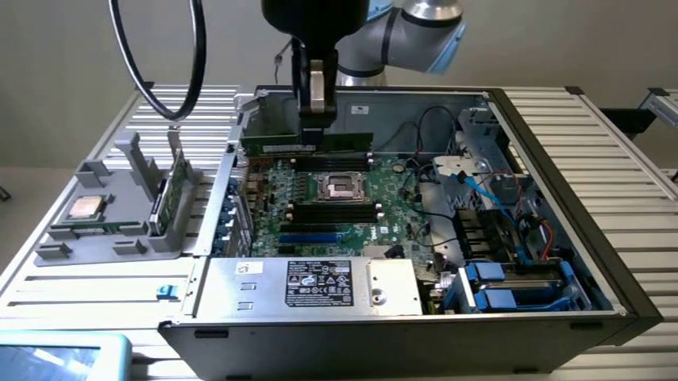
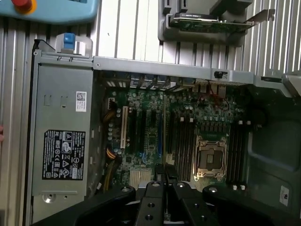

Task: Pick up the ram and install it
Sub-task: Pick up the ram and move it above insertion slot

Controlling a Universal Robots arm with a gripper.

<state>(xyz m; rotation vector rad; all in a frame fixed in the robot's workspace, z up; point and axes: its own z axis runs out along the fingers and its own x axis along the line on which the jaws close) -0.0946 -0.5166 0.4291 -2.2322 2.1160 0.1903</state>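
Observation:
My gripper (image 1: 314, 131) hangs over the back of the open computer case and is shut on the ram (image 1: 355, 144), a long thin green stick held level and on edge. The stick hovers just above the dark memory slots (image 1: 333, 163) behind the processor socket (image 1: 341, 186) on the motherboard (image 1: 398, 208). In the wrist view the black fingers (image 2: 151, 195) pinch the ram (image 2: 162, 175), which shows edge-on, with the socket (image 2: 210, 157) and slots (image 2: 181, 148) below.
A grey holder (image 1: 63, 250) outside the case, on the exterior view's left, carries a silver-topped processor chip (image 1: 87, 208) and a green card (image 1: 170, 194). The power supply (image 1: 307, 286) fills the near case corner; cables and drive bays (image 1: 509, 278) crowd the exterior view's right. A black cable loop (image 1: 159, 71) hangs nearby.

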